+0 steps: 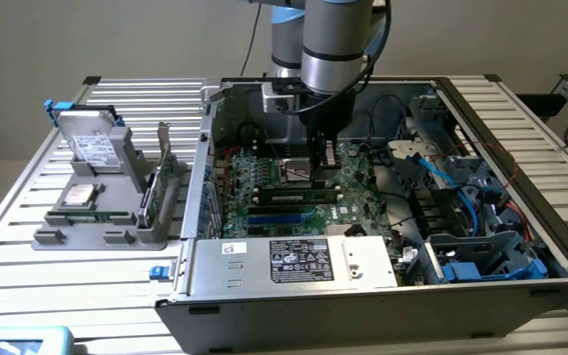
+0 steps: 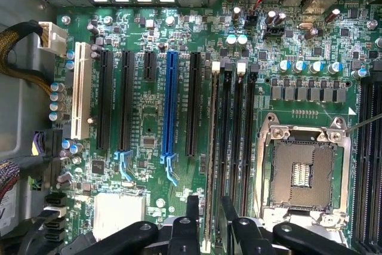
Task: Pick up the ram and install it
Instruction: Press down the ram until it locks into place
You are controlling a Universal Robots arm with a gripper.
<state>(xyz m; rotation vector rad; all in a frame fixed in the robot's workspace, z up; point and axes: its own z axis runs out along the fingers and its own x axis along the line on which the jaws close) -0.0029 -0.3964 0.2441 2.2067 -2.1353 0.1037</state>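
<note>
Apparently the install step was in hand: the ram (image 2: 212, 147) stood on its edge, planted in the motherboard (image 2: 179, 34) beside the other black memory slots (image 2: 239, 147).
The claw (image 2: 210, 212) hung low over the stick, partly spread. Its 2 fingers (image 2: 192, 207) stood one on each side with a thin gap, so it seemed to pinch nothing. I judged that full seating would call for a straight, even push on the top edge, enough to latch the white end clips (image 2: 216, 67).
</note>
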